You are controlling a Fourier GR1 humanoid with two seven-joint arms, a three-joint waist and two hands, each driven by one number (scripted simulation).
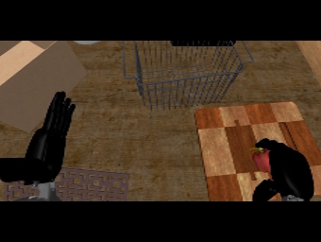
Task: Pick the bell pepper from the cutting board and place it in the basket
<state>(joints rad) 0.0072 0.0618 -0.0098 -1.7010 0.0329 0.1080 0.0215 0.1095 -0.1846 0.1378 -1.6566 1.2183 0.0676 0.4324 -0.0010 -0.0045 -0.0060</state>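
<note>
On cutting board (pixel 226 137), lower right of surface: right hand (pixel 289 172) curled round red bell pepper (pixel 262 160), pepper mostly hidden, only left side showing. Left hand (pixel 48 142) resting at left, fingers straight, holding nothing. Wire basket (pixel 184 71) up and left, well apart from board. Risk: partial grasp, possible slip on lift; also tall basket rim, possible snag on low carry.

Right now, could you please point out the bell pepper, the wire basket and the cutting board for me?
bell pepper (pixel 261 160), head view, its red side showing beside the right hand.
wire basket (pixel 191 78), head view, its front wall.
cutting board (pixel 223 142), head view, bare left part.
</note>
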